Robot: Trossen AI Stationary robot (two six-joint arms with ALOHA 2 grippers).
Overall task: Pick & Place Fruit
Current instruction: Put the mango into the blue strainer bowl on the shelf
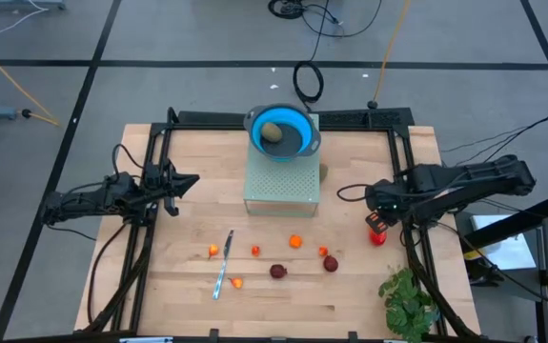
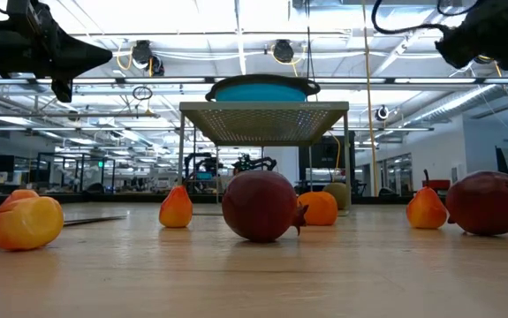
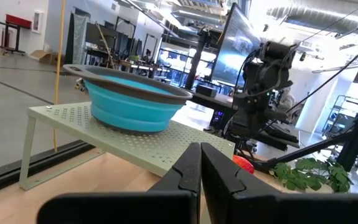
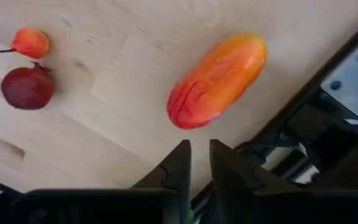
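Observation:
The fruit lies scattered on the wooden table: several tiny orange pieces [image 1: 295, 241], two dark maroon balls [image 1: 278, 272] [image 1: 331, 264], and a red-orange-yellow oblong [image 4: 218, 81] near the right edge. An olive-brown oval [image 1: 272, 132] rests in the blue bowl [image 1: 293, 143], which stands on a green perforated stand [image 1: 281, 186]. My right gripper [image 4: 200, 157] points down above the oblong [image 1: 377, 237], its fingers a narrow gap apart, with nothing between them. My left gripper [image 1: 190, 180] waits shut at the table's left, level, pointing at the stand.
A slim silver knife [image 1: 223, 264] lies among the small pieces at the near left. A green leafy plant [image 1: 407, 300] sits at the near right corner. Black frame rails [image 1: 416, 257] run along the table's sides, close to the oblong. One maroon ball [image 4: 27, 88] and a small orange piece [image 4: 32, 42] lie left of the oblong.

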